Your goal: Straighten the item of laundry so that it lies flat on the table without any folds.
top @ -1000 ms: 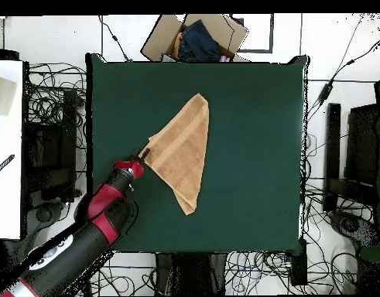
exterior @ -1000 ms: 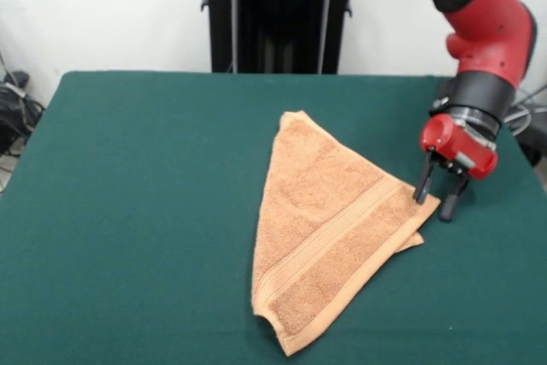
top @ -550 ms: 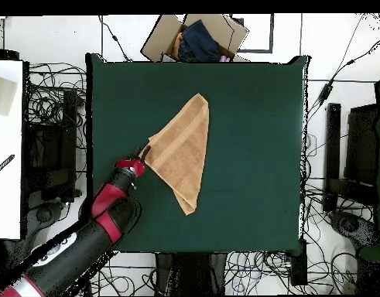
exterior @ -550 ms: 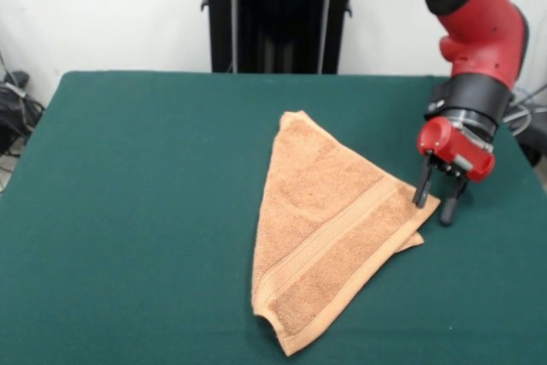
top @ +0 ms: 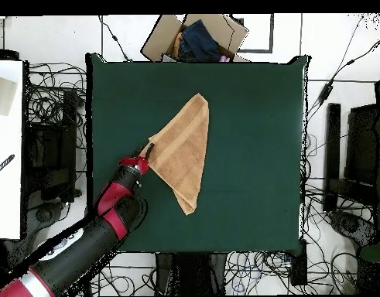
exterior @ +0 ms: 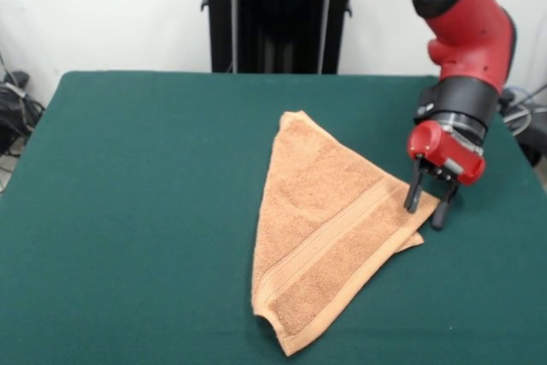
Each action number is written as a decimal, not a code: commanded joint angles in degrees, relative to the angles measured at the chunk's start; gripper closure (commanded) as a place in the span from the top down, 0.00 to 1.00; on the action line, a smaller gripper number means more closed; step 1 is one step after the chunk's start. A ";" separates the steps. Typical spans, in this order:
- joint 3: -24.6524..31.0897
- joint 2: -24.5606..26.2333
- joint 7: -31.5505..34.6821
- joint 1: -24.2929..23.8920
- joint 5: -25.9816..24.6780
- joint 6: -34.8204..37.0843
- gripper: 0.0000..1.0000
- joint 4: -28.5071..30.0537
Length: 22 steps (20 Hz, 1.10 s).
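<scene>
The item of laundry (exterior: 329, 232) (top: 183, 151) is an orange-tan towel folded over into a triangle on the dark green table (exterior: 137, 211) (top: 255, 139). A woven band runs across it. My gripper (exterior: 426, 208) (top: 149, 151) hangs open at the towel's right corner in the front view. One black finger stands over the folded corner, the other just off the cloth over bare table. Nothing is held between them.
An open cardboard box (top: 196, 36) with dark cloth in it lies beyond the table's top edge in the overhead view. Cables and black equipment (top: 52, 147) surround the table on the floor. A white surface (top: 5, 147) stands at the left.
The gripper has shifted a little left in the front view, toward the towel's corner, so one finger now stands over the cloth. The towel has not moved.
</scene>
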 commanded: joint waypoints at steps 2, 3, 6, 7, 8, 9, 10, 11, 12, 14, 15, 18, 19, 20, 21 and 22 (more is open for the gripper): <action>11.16 2.34 9.30 -1.82 -2.31 -2.32 1.00 -2.34; 11.18 2.36 9.22 -1.87 -2.36 -2.48 1.00 -2.29; 11.32 2.40 9.03 -2.09 -2.63 -3.11 1.00 -2.14; 11.41 2.39 9.04 -2.24 -2.88 -3.44 1.00 -2.09; 11.39 2.44 8.96 -2.23 -2.85 -3.59 1.00 -2.07; 11.36 2.49 8.87 -2.22 -2.82 -3.75 1.00 -2.04; 11.37 2.53 8.91 -2.27 -2.88 -4.02 1.00 -1.97; 11.39 2.56 8.94 -2.32 -2.93 -4.29 1.00 -1.91; 11.47 2.53 9.02 -2.41 -3.11 -4.58 1.00 -1.81; 11.48 2.40 9.06 -2.45 -3.31 -4.84 1.00 -1.51; 11.51 2.24 9.00 -2.48 -3.46 -4.76 1.00 -1.34; 11.48 2.12 8.93 -2.39 -3.42 -4.89 1.00 -1.05; 11.48 2.15 8.95 -2.41 -3.46 -5.08 1.00 -1.01; 11.48 2.19 8.96 -2.43 -3.51 -5.26 1.00 -0.97; 11.48 2.18 8.98 -2.44 -3.49 -5.31 1.00 -0.95; 11.48 2.18 9.00 -2.45 -3.47 -5.35 1.00 -0.93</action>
